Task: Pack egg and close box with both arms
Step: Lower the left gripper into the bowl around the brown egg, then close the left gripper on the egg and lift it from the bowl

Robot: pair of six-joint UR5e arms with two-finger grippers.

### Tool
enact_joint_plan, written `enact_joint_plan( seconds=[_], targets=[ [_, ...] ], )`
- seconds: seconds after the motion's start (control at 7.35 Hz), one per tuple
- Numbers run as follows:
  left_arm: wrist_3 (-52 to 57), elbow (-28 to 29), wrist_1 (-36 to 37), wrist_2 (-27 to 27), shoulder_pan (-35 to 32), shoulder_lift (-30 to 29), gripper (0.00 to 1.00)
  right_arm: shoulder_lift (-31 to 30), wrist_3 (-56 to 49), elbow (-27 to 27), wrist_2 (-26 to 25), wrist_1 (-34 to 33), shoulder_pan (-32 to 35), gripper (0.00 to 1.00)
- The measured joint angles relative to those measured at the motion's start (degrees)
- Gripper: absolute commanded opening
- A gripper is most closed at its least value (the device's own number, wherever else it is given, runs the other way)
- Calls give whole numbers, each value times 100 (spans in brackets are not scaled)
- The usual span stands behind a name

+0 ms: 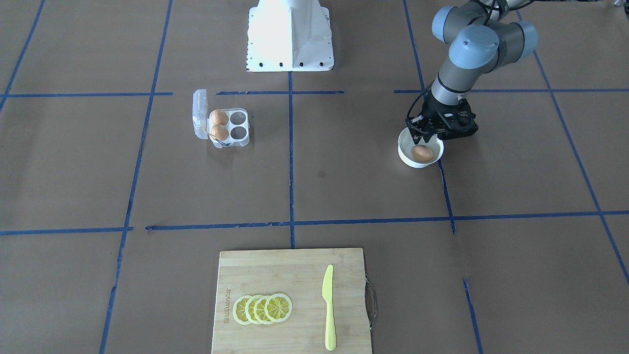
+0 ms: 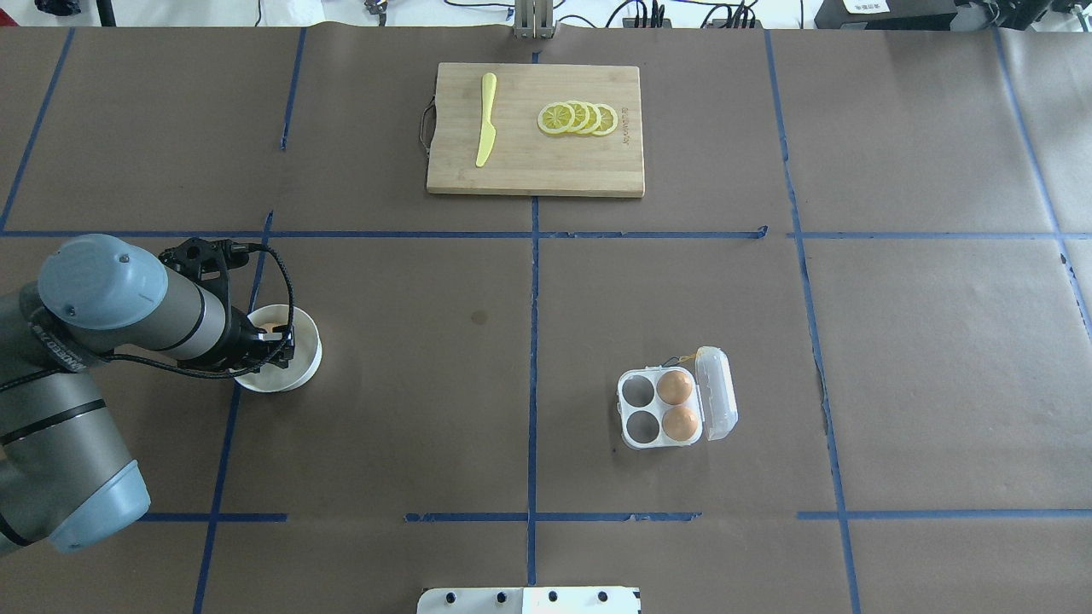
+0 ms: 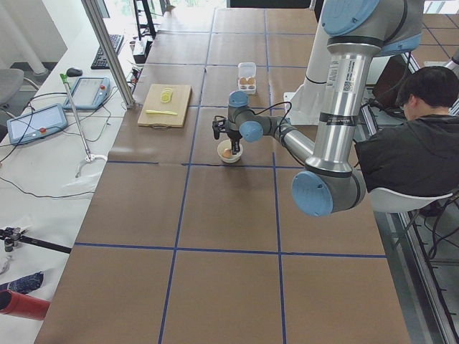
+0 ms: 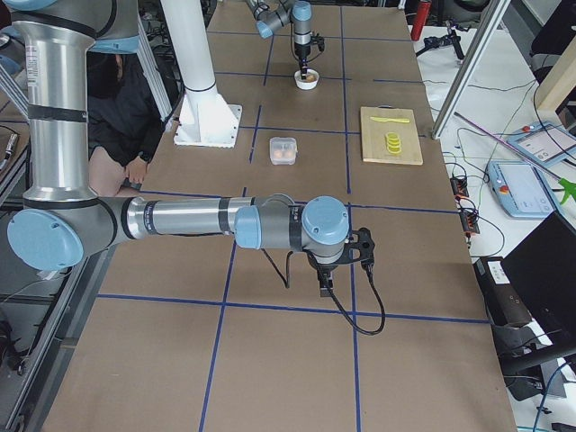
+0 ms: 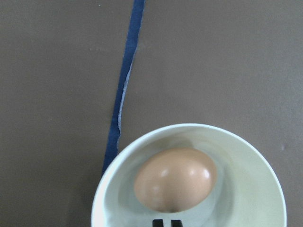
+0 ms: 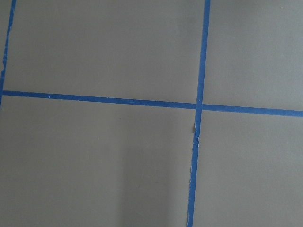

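One orange-brown egg lies in a round white bowl on the robot's left side of the table. My left gripper hangs just above the bowl and the egg, with its fingertips close together and holding nothing. The clear box stands open with its lid folded aside; two eggs fill the cells next to the lid and the other two cells are empty. My right gripper shows only in the exterior right view, low over bare table, so I cannot tell whether it is open or shut.
A wooden cutting board with lemon slices and a yellow knife lies at the far middle of the table. The white pedestal base stands at the robot's side. A seated person is beside the table.
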Motion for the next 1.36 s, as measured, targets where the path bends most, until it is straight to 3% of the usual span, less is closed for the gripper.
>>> enact_joint_plan(
  seconds=[1.36],
  targets=[
    [18, 454, 333, 358, -168, -563, 73, -27, 0, -31, 8, -5, -5, 100]
  ],
)
